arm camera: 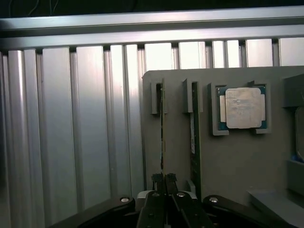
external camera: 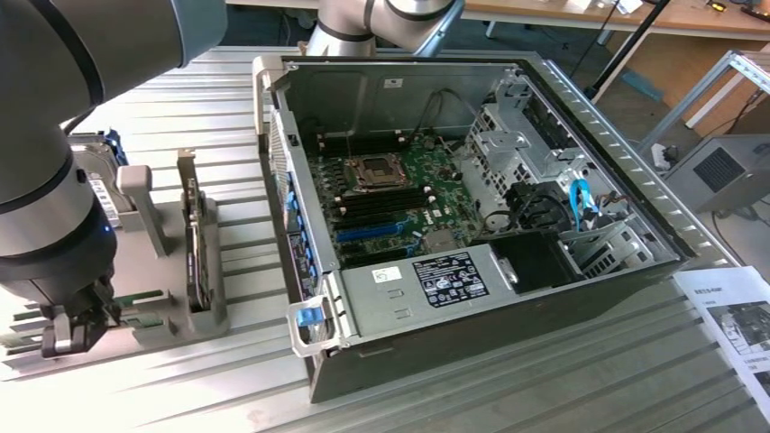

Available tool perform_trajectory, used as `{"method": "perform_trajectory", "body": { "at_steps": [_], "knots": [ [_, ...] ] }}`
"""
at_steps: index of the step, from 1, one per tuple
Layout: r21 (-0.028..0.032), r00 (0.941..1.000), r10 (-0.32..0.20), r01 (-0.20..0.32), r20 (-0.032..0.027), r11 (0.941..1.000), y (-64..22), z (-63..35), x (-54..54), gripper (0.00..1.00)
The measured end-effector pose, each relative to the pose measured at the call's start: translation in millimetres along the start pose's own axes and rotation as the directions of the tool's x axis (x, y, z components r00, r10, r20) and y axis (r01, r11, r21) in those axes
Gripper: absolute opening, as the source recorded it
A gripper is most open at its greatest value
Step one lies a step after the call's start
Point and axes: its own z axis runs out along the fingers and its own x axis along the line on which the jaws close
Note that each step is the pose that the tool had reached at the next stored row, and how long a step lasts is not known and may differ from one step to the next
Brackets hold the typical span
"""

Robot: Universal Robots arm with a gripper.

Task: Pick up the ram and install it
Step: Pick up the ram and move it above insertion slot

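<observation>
Hand (arm camera: 164,179) is pinching the ram (arm camera: 162,128), which stands edge-on in the grey holder (arm camera: 228,156) at eight o'clock from the open case (external camera: 506,338). It's a thin edge to grip. I reckon a skewed pull could jam it or clip the neighbouring stick (arm camera: 193,133).
</observation>
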Motion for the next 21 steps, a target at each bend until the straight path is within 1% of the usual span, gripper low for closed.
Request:
{"method": "perform_trajectory", "body": {
  "at_steps": [21],
  "knots": [
    [0.0, 1.0, 0.0, 0.0, 0.0, 1.0, 0.7, -27.2, -0.2, 0.12]
  ]
}}
